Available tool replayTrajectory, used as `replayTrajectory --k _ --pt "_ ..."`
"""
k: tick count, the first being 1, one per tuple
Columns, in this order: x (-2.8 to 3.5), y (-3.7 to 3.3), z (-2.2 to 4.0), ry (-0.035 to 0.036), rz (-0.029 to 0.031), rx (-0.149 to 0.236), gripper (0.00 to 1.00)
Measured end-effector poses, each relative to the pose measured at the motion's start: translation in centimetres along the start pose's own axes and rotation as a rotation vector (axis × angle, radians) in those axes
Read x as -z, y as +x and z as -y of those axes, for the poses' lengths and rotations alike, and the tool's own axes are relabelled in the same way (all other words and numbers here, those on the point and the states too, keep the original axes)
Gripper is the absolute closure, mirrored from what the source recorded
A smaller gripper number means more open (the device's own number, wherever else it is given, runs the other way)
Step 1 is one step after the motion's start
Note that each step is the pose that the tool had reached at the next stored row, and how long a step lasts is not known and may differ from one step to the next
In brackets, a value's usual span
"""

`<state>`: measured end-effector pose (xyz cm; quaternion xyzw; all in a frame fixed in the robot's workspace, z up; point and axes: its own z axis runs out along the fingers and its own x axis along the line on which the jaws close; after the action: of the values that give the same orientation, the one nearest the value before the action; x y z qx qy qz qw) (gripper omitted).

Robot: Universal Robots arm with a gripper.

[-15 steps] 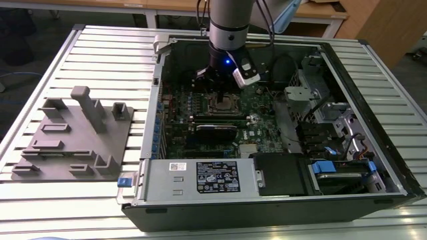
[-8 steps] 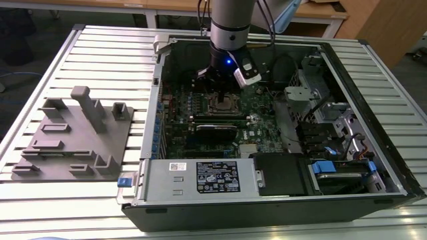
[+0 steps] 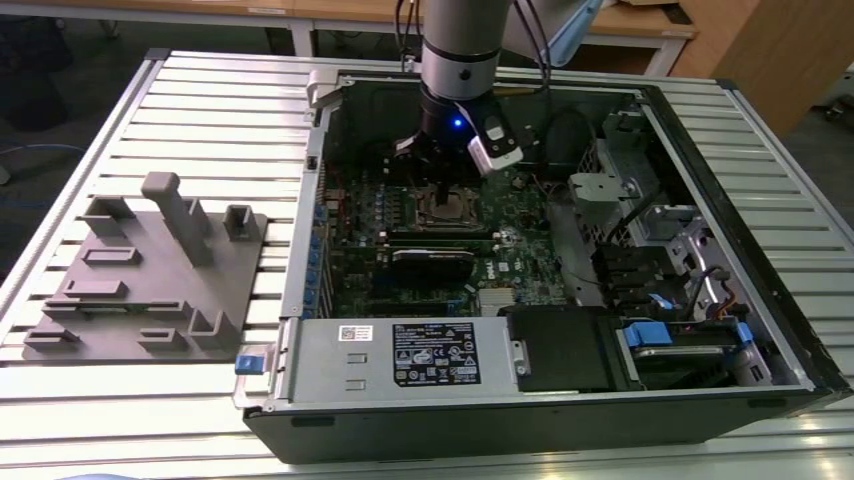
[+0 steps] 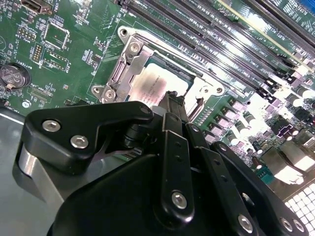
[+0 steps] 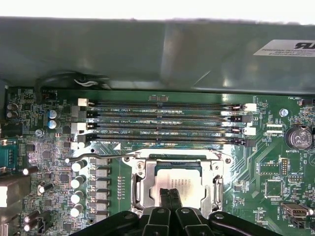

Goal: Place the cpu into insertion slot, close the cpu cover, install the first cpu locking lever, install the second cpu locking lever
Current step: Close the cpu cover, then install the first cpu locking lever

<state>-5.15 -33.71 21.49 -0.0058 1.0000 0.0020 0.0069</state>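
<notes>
We see the gripper (image 5: 170, 194) directly over the insertion slot (image 5: 224, 162), jaws pressed together and pinching nothing, tips at the top of the cpu (image 5: 189, 184); we cannot tell whether they touch. The cpu sits inside the slot. The cpu cover (image 5: 141, 183) lies flat on the slot, framing the chip. Long memory slots (image 5: 162, 123) run just beside the slot.

We are seeing one cpu (image 5: 179, 177), one cpu cover (image 5: 142, 184), four long memory slots (image 5: 162, 118), one round battery (image 5: 297, 137), one gripper (image 5: 170, 195), and one grey power-supply box (image 3: 400, 355) sitting in one open computer case (image 3: 534, 432)
</notes>
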Motion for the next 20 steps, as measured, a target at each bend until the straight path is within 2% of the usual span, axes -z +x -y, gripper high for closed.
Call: replayTrajectory --k 3,10,12,18,20 --pt "0.0 -0.02 0.0 0.0 0.0 0.0 0.9" --pt "0.0 -0.7 0.01 0.0 0.0 0.0 0.9" --pt "0.0 -0.71 0.01 0.0 0.0 0.0 0.9" --pt "0.3 -0.72 0.0 -0.0003 0.0002 0.0 0.9" --pt "0.69 -0.73 0.01 0.0 0.0 0.0 0.9"
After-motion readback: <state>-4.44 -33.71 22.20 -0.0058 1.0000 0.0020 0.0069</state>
